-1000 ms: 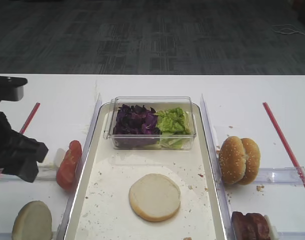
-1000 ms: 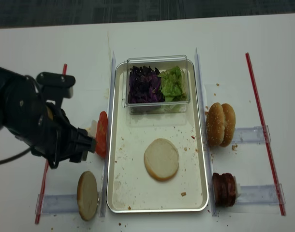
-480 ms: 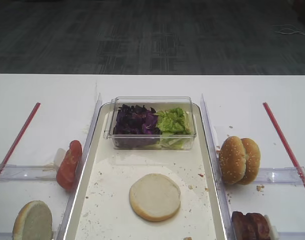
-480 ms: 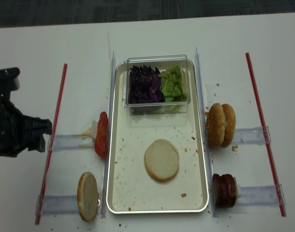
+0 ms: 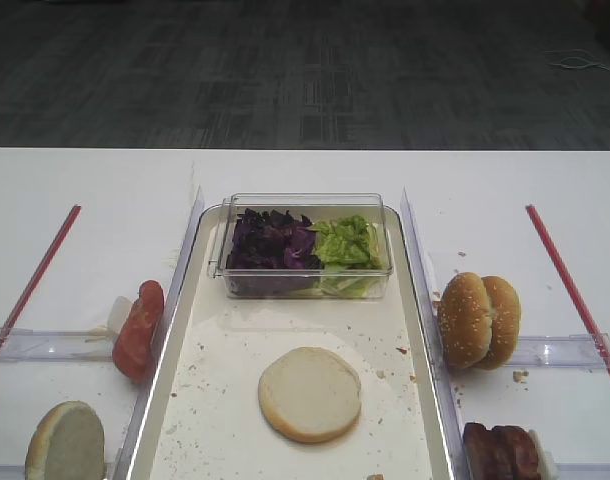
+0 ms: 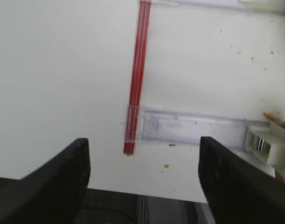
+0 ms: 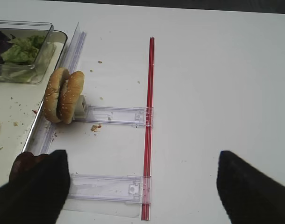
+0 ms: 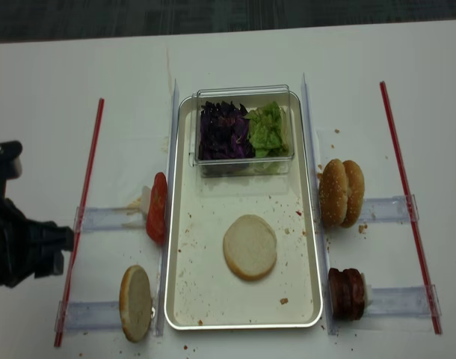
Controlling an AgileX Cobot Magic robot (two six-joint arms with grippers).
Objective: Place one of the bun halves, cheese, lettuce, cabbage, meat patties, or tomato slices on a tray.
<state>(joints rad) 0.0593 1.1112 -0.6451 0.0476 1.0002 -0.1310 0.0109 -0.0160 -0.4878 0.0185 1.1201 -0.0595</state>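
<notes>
While both my sets of fingers hang spread and empty, left fingers (image 6: pixel 142 186) over bare worktop (image 6: pixel 63 70) outside the red strip (image 6: pixel 137 74), right fingers (image 7: pixel 142 186) likewise, one bun half (image 8: pixel 250 247) lies flat on the tray (image 8: pixel 185 299). Another bun half (image 8: pixel 135 303) stands on edge just left of the tray, nearest my left arm.

Place: a lab or office room set up as a food-assembly test station, not a real kitchen.
Floor: dark grey patterned carpet tiles (image 5: pixel 305 70) beyond the far edge, as in an office.
Worktop: plain white worktop (image 5: pixel 115 185), crumb-strewn, no stove or sink in view.
Markings: red strips (image 8: pixel 86 202) left and right, like set boundaries.
Fixtures: clear plastic holders (image 7: pixel 112 114) keep the food standing in fixed spots.
Centre: metal tray (image 8: pixel 185 299) between clear rails.
</notes>
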